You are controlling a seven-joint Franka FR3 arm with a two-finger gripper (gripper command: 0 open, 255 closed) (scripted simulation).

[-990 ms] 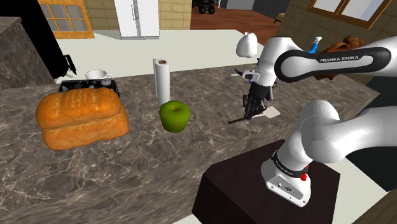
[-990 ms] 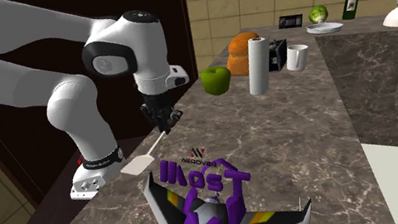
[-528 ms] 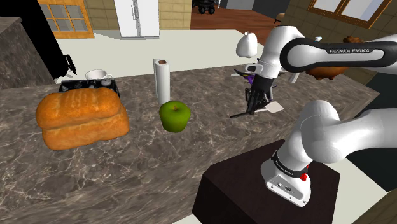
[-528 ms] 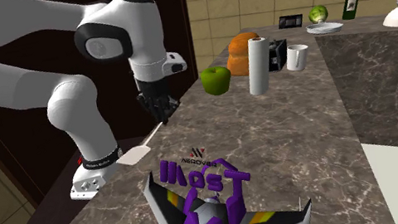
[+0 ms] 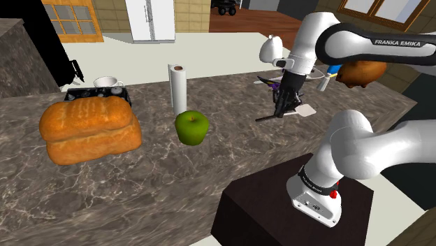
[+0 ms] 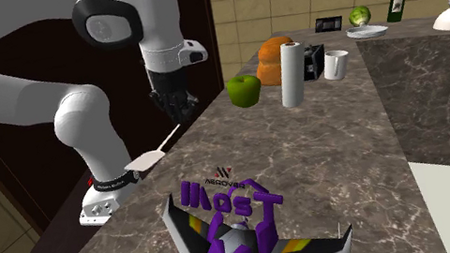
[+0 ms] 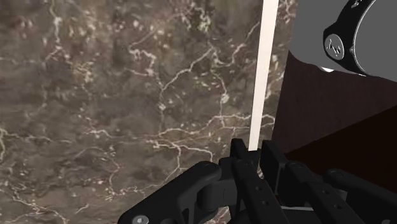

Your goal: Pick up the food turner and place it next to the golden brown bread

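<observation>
My gripper (image 5: pixel 282 106) is shut on the thin handle of the food turner (image 5: pixel 304 110), which hangs tilted a little above the marbled counter (image 5: pixel 209 168). In the second exterior view the gripper (image 6: pixel 178 112) clasps the handle's upper end, and the turner's pale flat blade (image 6: pixel 146 161) points down toward the stand. In the wrist view the fingers (image 7: pixel 240 159) pinch the white turner (image 7: pixel 259 95). The golden brown bread (image 5: pixel 87 129) lies far off at the shoulder view's left, seen as an orange loaf (image 6: pixel 275 55) behind the apple in the second exterior view.
A green apple (image 5: pixel 191 127) and a paper towel roll (image 5: pixel 178 87) stand between gripper and bread. A white mug (image 5: pixel 106 82) sits behind the loaf. A purple toy plane (image 6: pixel 242 232) lies on the counter near the gripper. The dark stand (image 5: pixel 272 203) sits below the arm.
The gripper has risen with the turner clasped in it. The blade has come up off the counter and hangs higher than before.
</observation>
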